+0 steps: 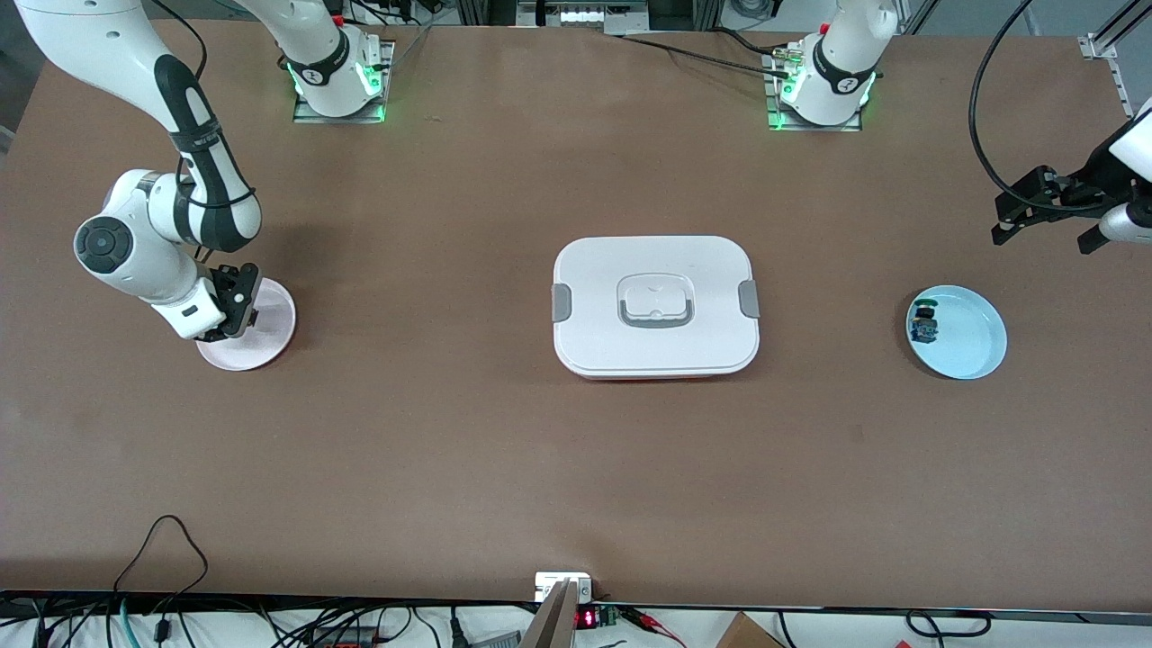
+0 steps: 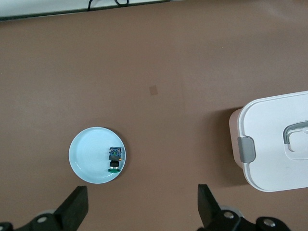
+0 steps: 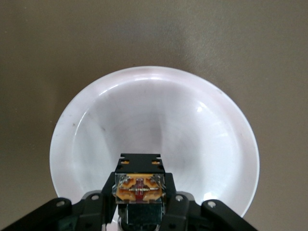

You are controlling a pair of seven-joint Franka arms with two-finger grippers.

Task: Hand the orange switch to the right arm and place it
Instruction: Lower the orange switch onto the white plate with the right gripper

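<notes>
My right gripper [image 1: 236, 310] is shut on the orange switch [image 3: 139, 187] and holds it low over the pale pink plate [image 1: 274, 315] at the right arm's end of the table. In the right wrist view the switch's clear orange body shows between the black fingers, just inside the plate's rim [image 3: 154, 77]. I cannot tell if the switch touches the plate. My left gripper [image 1: 1044, 236] is open and empty, up in the air over the table at the left arm's end. It also shows in the left wrist view [image 2: 142, 209].
A light blue plate [image 1: 972, 346] at the left arm's end holds a blue switch with a green head [image 1: 924, 324]; both show in the left wrist view, plate [image 2: 86, 154] and switch [image 2: 114, 158]. A white lidded box [image 1: 655, 306] sits mid-table.
</notes>
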